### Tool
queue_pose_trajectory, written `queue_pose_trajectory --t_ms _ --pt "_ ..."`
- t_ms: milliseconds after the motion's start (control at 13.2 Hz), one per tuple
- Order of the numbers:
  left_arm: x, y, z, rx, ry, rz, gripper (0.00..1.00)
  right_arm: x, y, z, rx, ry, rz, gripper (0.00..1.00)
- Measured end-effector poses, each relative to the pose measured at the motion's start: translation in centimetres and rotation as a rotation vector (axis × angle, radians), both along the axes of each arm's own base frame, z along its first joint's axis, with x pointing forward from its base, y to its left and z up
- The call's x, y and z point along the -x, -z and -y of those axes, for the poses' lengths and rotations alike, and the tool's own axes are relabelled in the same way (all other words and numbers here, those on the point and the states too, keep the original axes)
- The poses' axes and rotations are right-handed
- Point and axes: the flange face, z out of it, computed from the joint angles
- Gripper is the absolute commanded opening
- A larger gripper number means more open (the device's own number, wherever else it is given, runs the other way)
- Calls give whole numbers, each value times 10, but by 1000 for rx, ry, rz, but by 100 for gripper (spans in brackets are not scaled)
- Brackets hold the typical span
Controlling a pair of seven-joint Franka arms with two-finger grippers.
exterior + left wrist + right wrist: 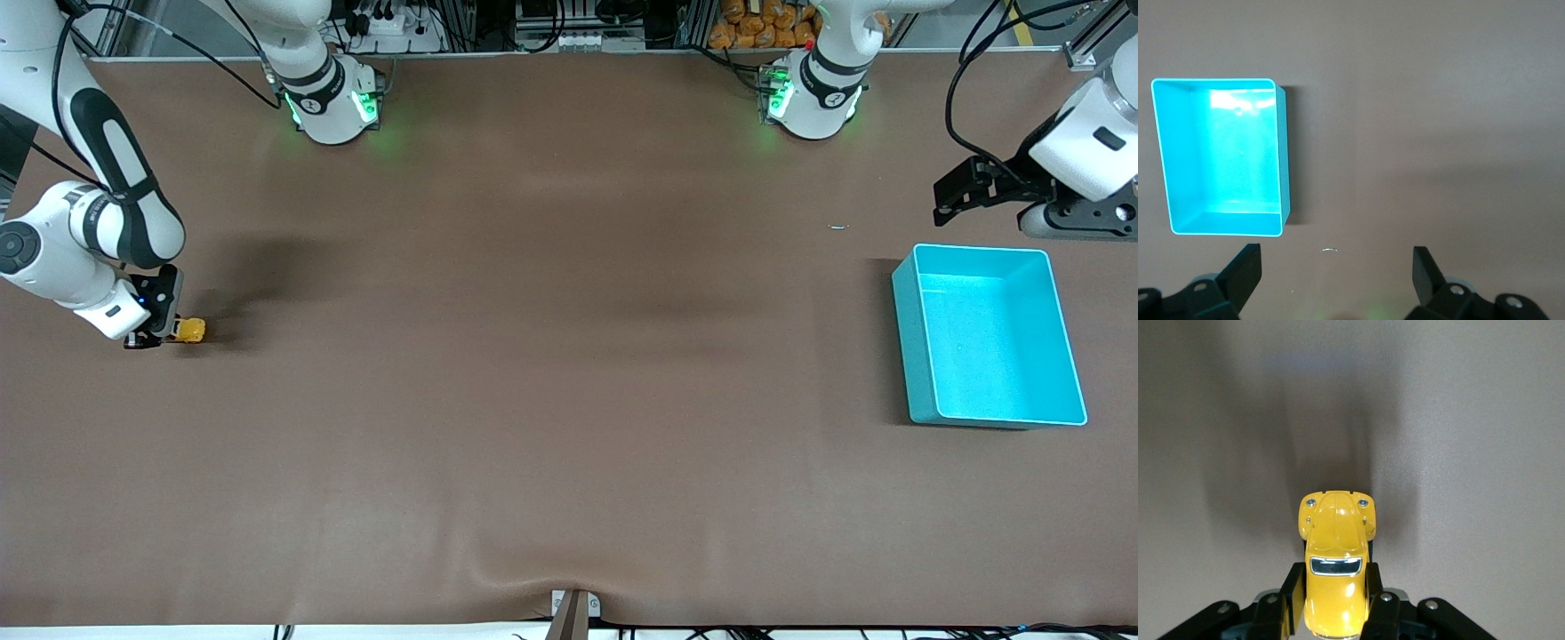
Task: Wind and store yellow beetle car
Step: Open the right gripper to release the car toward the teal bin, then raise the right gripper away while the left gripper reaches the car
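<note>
The brown desk (551, 373) lies bare across its wide middle. The turquoise bin (905, 329) sits near the left arm's end. Over the desk beside the bin, the left gripper (956, 197) waits, jaws wide apart. At the right arm's end, the right gripper (156, 336) is low on the desk, jaws clamped on the yellow beetle car (189, 331).
</note>
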Motion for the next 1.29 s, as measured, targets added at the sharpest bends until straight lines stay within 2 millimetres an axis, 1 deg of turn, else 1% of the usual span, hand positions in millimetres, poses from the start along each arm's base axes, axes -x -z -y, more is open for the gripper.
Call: queue_pose_trajectory --t_ms 76,152,228,304,380,456,608,684,988,1140,1292 --pt "-2 2 -4 -1 -38 -3 100 0 0 0 0 -1 0 41" --pt "-3 3 -8 -2 -61 -5 100 0 0 0 0 -3 -1 44" --pt "-3 4 -10 -2 -71 -6 100 -1 0 1 0 -3 -2 56" --pt "-3 4 -10 -2 -70 -7 100 -1 1 1 0 -3 -3 70" --pt "-3 5 -7 -2 -68 -8 100 -1 2 3 -1 0 -3 87" --pt "-3 6 -3 -3 -67 -12 100 -1 3 4 -3 6 -4 100" --pt "-2 9 4 -4 -64 -23 100 -1 8 8 -12 24 -14 100" --pt "-1 10 5 -1 -64 -27 100 -3 6 11 -16 31 -34 100" --pt "-1 19 3 3 -71 -50 100 -21 -24 31 -70 114 -101 100" --pt "0 24 3 -1 -116 -60 100 -22 -29 37 -88 142 -107 100" --pt "1 30 3 -6 -158 -73 100 -22 -28 42 -91 153 -104 100"
